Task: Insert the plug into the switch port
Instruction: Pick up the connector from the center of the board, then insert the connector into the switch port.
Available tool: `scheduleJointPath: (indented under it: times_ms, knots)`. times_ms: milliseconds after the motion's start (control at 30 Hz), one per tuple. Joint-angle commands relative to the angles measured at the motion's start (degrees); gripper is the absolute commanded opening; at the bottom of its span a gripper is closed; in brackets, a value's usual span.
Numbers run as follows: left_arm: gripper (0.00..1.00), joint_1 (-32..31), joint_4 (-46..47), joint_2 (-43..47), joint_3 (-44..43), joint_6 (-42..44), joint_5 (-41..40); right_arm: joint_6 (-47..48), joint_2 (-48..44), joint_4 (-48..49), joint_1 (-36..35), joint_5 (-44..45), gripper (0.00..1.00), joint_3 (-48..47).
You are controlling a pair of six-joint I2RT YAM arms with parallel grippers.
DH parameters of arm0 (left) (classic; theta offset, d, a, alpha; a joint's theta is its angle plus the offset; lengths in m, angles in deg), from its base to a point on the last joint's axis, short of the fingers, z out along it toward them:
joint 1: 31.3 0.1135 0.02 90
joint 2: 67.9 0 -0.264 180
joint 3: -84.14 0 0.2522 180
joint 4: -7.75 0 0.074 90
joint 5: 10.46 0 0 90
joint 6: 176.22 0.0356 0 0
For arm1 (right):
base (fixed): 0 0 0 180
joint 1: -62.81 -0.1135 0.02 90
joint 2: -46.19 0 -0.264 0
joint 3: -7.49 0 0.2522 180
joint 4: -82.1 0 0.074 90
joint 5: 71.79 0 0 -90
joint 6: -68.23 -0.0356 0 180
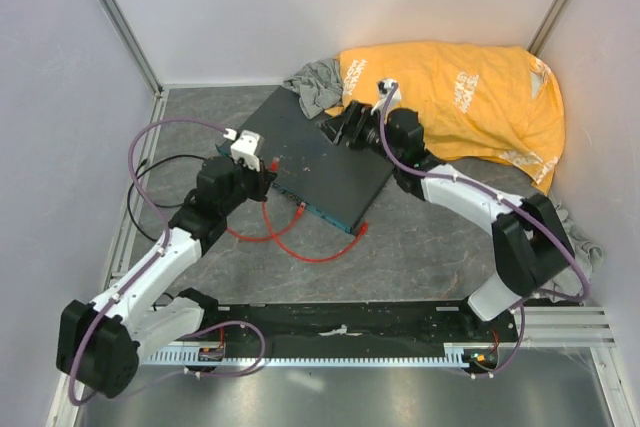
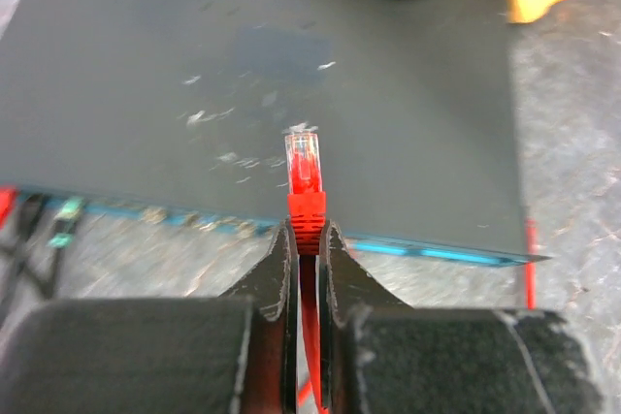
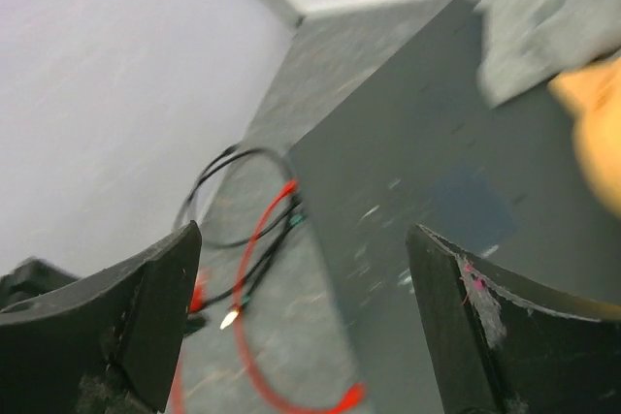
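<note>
The switch (image 1: pixel 320 162) is a flat dark grey box lying at an angle on the table. Its blue-green front edge (image 2: pixel 437 253) carries the row of ports (image 2: pixel 155 214), which are blurred, so no single switch port stands out. My left gripper (image 2: pixel 307 239) is shut on the red boot just behind the clear plug (image 2: pixel 304 164), near the box's left corner (image 1: pixel 266 169). The plug points at the box and sits well above its front edge. The red cable (image 1: pixel 270 237) loops on the table. My right gripper (image 3: pixel 301 278) stands open and empty over the box's far side (image 1: pixel 335 130).
An orange cloth (image 1: pixel 460 97) and a grey cloth (image 1: pixel 318 87) lie behind the switch, partly on its back edge. A black cable (image 3: pixel 223 191) loops left of the box. Another red connector (image 1: pixel 303 210) rests by the front edge. Grey walls close in on the left, back and right.
</note>
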Motion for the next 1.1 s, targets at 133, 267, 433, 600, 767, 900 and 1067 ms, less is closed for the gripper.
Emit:
scheduleJointPath:
  times_ms: [133, 267, 433, 600, 767, 900, 1067]
  knots:
    - [0.02, 17.8, -13.3, -8.4, -7.0, 11.7, 12.0, 14.6, 11.0, -1.3, 6.9, -6.0, 0.94, -11.2]
    - [0.02, 25.0, -10.9, -14.0, -7.4, 16.5, 13.7, 17.4, 12.6, -0.1, 6.9, -8.8, 0.95, -9.7]
    - [0.02, 31.4, -8.7, -22.3, -10.8, 21.5, 17.1, 20.5, 13.4, 0.8, 7.0, -9.6, 0.95, -7.5]
    - [0.01, 31.7, -9.2, -29.9, -14.6, 29.7, 16.3, 21.1, 14.1, 1.6, 6.9, -10.5, 0.95, -6.7]
    - [0.02, 32.0, -9.2, -37.4, -18.9, 33.5, 17.3, 21.7, 15.4, 2.0, 6.9, -11.1, 0.95, -6.8]
    - [0.01, 32.2, -8.7, -43.2, -21.7, 34.6, 17.3, 22.9, 16.1, 1.5, 6.9, -10.7, 0.95, -7.1]
    - [0.02, 32.2, -5.8, -45.7, -21.5, 36.2, 18.1, 23.3, 17.2, 0.9, 7.0, -11.0, 0.95, -7.9]
